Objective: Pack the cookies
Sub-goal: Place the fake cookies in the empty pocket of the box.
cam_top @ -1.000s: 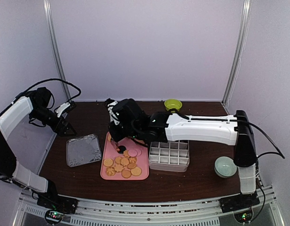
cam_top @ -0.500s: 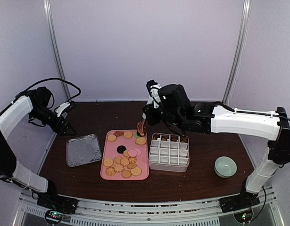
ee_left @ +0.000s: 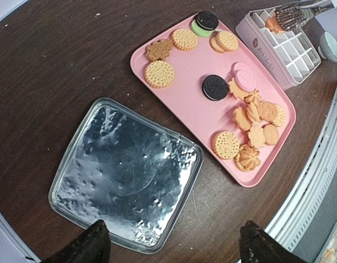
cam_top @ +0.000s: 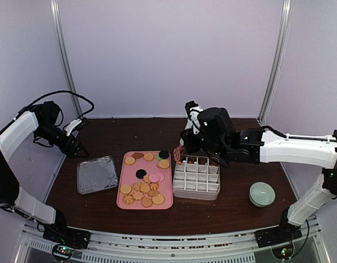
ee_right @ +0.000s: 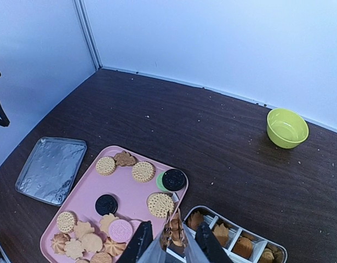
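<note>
- While my right gripper is clamped on the metal tongs, their toothed tips pinch one tan cookie, which hangs over the far left corner of the white divided box.
- The far row of that box already holds several packed cookies. The nearer rows look empty from above, and I cannot tell whether the cell right under the tips is free.
- Most of the cookies lie on the pink tray just left of the box. They cluster at its near end, with a few more at the far end, and two black sandwich ones sit among them.
- My left gripper stands wide open with nothing in it. It hovers at the far left looking down on the foil tray, well apart from the work.
- To do this step well, I judge I should centre the cookie over one free cell, not over a divider wall. Then I should lower the tips until it sits just inside before easing the squeeze.
- Letting go from too high could bounce it off a partition or drop it on the table between box and tray. Squeezing harder could crack it.
- I would hold the tongs steep so the tips miss the box wall, then lift straight up so they drag out no neighbour.
- A green bowl at the far right and a pale bowl at the near right stand away from the drop.
</note>
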Motion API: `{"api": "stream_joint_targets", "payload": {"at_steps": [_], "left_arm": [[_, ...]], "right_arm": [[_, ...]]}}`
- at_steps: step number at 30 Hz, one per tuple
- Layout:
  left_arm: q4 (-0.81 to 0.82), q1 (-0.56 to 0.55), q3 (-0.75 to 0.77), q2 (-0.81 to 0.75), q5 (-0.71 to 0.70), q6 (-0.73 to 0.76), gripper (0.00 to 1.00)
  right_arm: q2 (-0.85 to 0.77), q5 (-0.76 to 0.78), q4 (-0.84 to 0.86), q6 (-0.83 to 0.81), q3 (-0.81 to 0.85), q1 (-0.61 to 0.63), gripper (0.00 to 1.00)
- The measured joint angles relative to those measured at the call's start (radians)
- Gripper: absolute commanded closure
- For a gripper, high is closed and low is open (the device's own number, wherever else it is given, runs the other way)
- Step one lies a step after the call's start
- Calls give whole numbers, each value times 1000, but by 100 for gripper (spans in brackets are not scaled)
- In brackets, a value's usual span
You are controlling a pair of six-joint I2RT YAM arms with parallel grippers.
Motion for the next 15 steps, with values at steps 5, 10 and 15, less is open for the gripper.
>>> {"api": "stream_joint_targets", "payload": {"at_steps": [5,10,15], "left_arm": [[-3,0,3,0,6,0,16],[-6,0,3,0,9,0,16],[-7,0,3,0,10,2,16]], "right_arm": [[-13,14,0,6,-19,0,100],[-13,17,0,10,-33,0,100],[-13,17,1,27,-46,0,99]]}}
